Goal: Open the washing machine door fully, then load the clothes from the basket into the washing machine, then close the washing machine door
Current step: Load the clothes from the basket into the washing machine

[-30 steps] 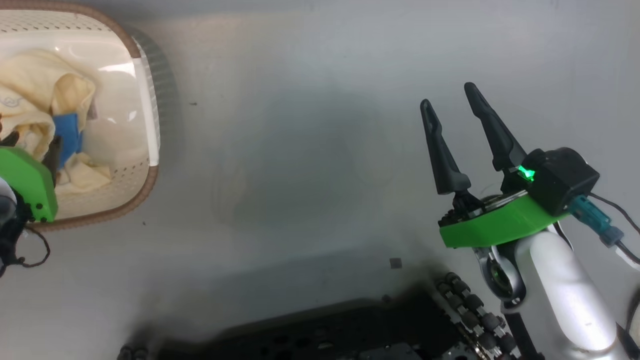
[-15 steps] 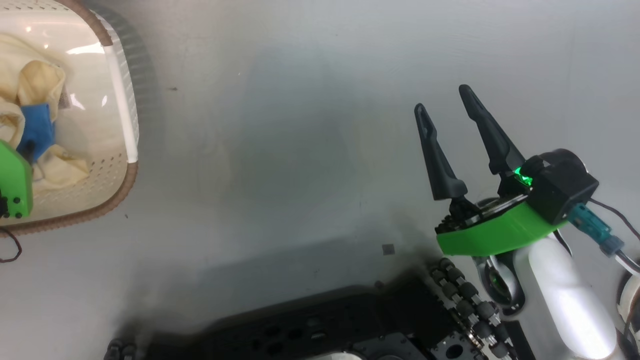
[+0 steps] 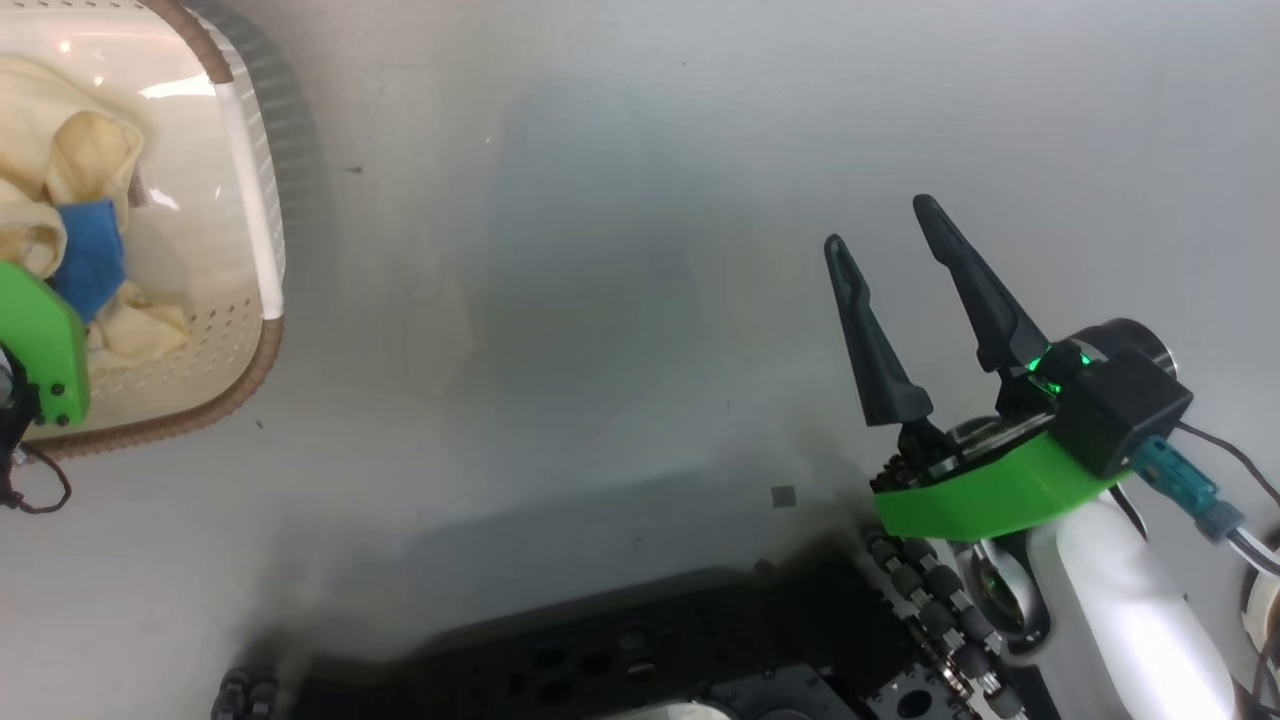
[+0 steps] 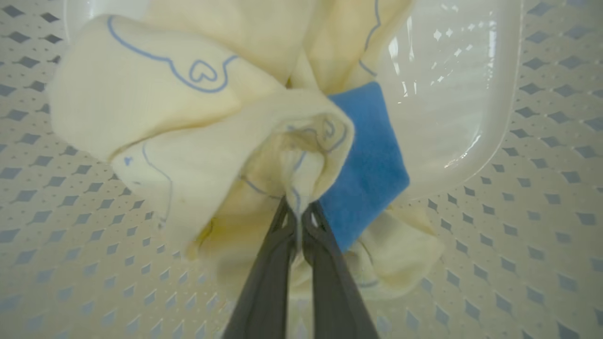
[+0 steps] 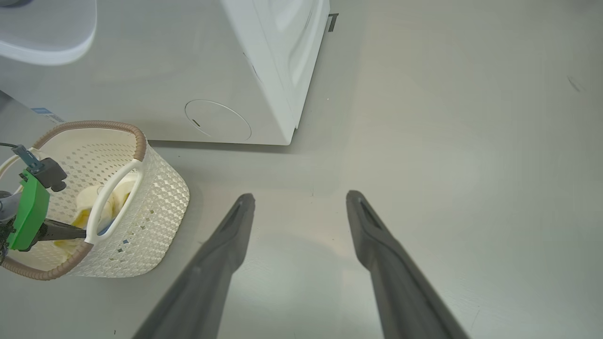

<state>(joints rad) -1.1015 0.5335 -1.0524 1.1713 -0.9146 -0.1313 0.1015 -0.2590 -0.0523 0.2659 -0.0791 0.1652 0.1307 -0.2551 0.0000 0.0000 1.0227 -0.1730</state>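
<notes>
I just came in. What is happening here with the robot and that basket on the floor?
The robot is picking laundry out of the basket. Its left tool reaches down inside and is closed on a fold of the cream clothes, which lie bunched on the basket's bottom. The right tool is open and holds nothing, hovering above the grey floor. The washing machine stands just behind the basket.
</notes>
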